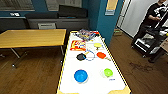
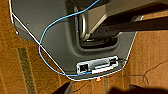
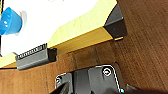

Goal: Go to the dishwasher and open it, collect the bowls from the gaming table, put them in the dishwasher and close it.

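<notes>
Head view, far left: a plain wooden-topped surface (image 1: pixel 30 37) on metal legs takes the upper left of the frame, standing on dark wood flooring (image 1: pixel 32 75). Beside it, running down the middle of the frame, is the long white-topped gaming surface with a yellow rim (image 1: pixel 117 72). At its far end lie a patterned packet (image 1: pixel 86 33) and a red-and-yellow packet (image 1: pixel 78 45). Going across its middle, a small round black bowl (image 1: pixel 81 56) touches a blue ring marking (image 1: pixel 90 55), a yellow bowl (image 1: pixel 97 45) sits further back, and a red-orange bowl (image 1: pixel 101 55) lies just right of the ring. Nearer the camera a bright blue bowl (image 1: pixel 80 75) sits left of centre and a green bowl (image 1: pixel 108 72) right of it, well apart. A teal wall column (image 1: pixel 107 20) rises behind, and in the upper right a person in a black shirt (image 1: pixel 152 17) stands at a dark control rig (image 1: pixel 150 42).

Left wrist view: grey robot body (image 2: pixel 50 37) with a blue cable (image 2: pixel 50 27) looped over it, above wood floor (whether the left hand is apart or together I cannot tell).

Right wrist view: the blue bowl (image 3: pixel 10 21) on the white top near a yellow corner with a dark cap (image 3: pixel 116 23); the right hand's state cannot be told either.
</notes>
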Available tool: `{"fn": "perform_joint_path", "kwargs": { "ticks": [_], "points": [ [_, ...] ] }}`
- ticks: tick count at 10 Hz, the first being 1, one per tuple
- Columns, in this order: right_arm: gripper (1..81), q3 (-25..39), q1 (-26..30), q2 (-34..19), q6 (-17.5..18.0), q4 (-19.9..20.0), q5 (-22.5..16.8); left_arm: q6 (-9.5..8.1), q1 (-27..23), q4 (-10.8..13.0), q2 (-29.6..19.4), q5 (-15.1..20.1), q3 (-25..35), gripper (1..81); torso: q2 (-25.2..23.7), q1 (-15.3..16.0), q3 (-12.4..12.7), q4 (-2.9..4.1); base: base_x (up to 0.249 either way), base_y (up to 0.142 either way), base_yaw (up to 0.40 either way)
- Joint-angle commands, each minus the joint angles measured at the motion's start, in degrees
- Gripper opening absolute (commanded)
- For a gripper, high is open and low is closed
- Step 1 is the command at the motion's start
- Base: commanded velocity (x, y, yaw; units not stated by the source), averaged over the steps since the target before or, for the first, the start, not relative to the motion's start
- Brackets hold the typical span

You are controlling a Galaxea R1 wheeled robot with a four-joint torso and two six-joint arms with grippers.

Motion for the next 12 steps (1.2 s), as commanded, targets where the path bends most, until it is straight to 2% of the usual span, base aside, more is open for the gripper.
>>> {"fn": "perform_joint_path", "kwargs": {
  "ticks": [1,2,3,6,7,9,12],
  "points": [
    [81.1,-0.2,13.0,-6.6,6.3,2.5,-10.4,0.14,-0.1,0.0,0.3,3.4,0.4,81.1,0.0,0.0,0.0,0.0,0.0,0.0,0.0],
    [81.1,-2.0,15.0,-6.0,9.3,2.4,-10.4,0.06,-0.2,0.0,0.4,3.4,0.4,81.1,0.0,0.0,-0.1,0.0,0.0,0.0,0.0],
    [81.1,-3.8,16.3,-5.9,10.5,2.4,-9.5,0.06,-0.2,-0.1,0.5,3.4,0.4,81.1,0.0,0.0,-0.1,0.0,0.0,0.0,0.0],
    [81.1,-11.1,20.5,-3.8,12.2,2.6,-2.2,-0.03,-0.4,-0.1,0.5,3.4,0.4,81.1,0.0,0.0,-0.1,0.0,0.0,0.0,0.0],
    [81.1,-13.8,23.4,-2.6,12.3,2.9,-2.5,-0.03,-0.5,-0.1,0.6,3.4,0.4,81.1,0.0,0.0,-0.1,0.0,0.0,0.0,0.0],
    [81.1,-14.5,27.2,-0.1,13.3,4.2,-2.8,-0.03,-0.5,-0.1,0.7,3.4,0.4,81.1,0.0,0.0,-0.1,0.0,0.0,0.0,0.0],
    [81.1,-17.8,28.7,7.0,15.8,4.3,-3.3,-0.12,-0.5,-0.2,0.6,3.5,0.4,81.1,0.1,0.1,-0.2,0.0,0.0,0.0,0.0]
  ]
}}
